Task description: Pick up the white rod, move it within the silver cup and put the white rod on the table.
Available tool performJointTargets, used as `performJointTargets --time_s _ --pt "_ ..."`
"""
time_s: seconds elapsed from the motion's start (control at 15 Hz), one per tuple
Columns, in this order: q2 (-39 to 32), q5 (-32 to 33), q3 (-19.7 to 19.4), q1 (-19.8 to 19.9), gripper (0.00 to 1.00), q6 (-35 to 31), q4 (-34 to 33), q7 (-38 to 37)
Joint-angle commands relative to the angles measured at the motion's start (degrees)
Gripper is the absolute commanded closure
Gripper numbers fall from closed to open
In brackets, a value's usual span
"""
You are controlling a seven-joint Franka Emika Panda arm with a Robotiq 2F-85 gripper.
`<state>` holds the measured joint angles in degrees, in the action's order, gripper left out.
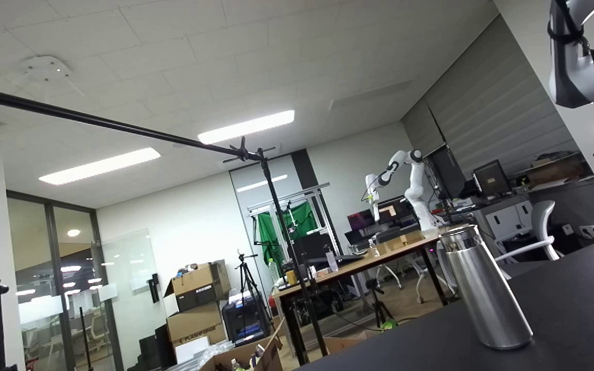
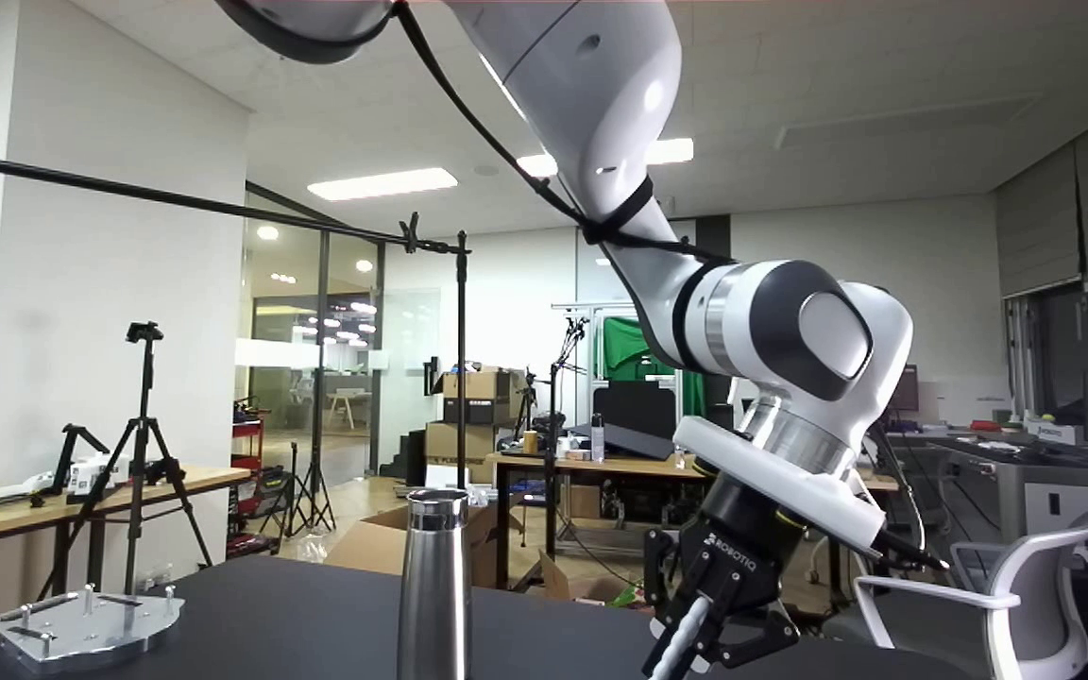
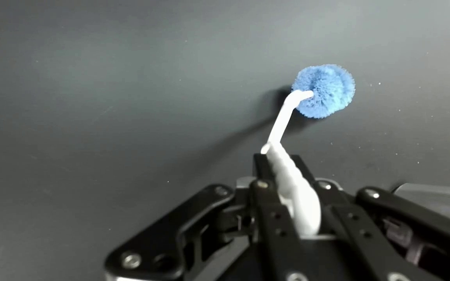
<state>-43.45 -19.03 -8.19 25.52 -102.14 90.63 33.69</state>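
Clasping the white rod [image 3: 287, 173] over the black table [image 2: 298, 609], my gripper [image 3: 281, 162] clamps its thick, twisted handle from both sides, one finger [image 3: 264, 197] to each flank. The rod is outside the silver cup [image 2: 435, 595]; its thinner, bent neck [image 3: 279, 125] runs past the fingertips to a round blue brush head [image 3: 324, 91], and the wrist view leaves me unsure whether the bristles touch the tabletop.

I judge the rod light and stiff, probably plastic, with a soft head that should give against a cup wall without harm. Smooth plastic may swivel in the grip, so the ridged handle looks the right place to hold; the slim neck would likely twist.

The arm [image 2: 657, 283] extends down from the top of an exterior view, its wrist folded, the gripper tilted so the rod slants out past the bottom edge. The silver cup stands upright on the table in both exterior views, with a silver pegged plate [image 2: 91, 637] off to its side. Whether the pass through the cup is done, I cannot say; if it comes next, I expect to raise the head above the rim and steepen the rod before lowering.
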Motion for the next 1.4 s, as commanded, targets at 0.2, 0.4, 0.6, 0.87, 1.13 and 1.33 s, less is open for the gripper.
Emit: performJointTargets --time_s 0.2,0.4,0.6,0.87,1.13,1.33 --pt "-1.55 1.76 0.53 0.10 0.52 -2.70 -1.48 -4.10" --pt "-2.28 2.50 0.90 0.27 0.31 -5.68 -1.26 -4.47" --pt "-0.91 1.44 2.27 0.36 0.11 -6.05 -0.93 -4.56" --pt "3.29 3.04 2.62 -0.56 0.00 -6.56 -0.74 -3.87" --pt "11.07 6.99 2.33 -2.91 0.00 -9.47 3.10 -2.68" --pt "9.30 6.75 3.03 -2.30 0.00 -8.14 0.10 -2.09"
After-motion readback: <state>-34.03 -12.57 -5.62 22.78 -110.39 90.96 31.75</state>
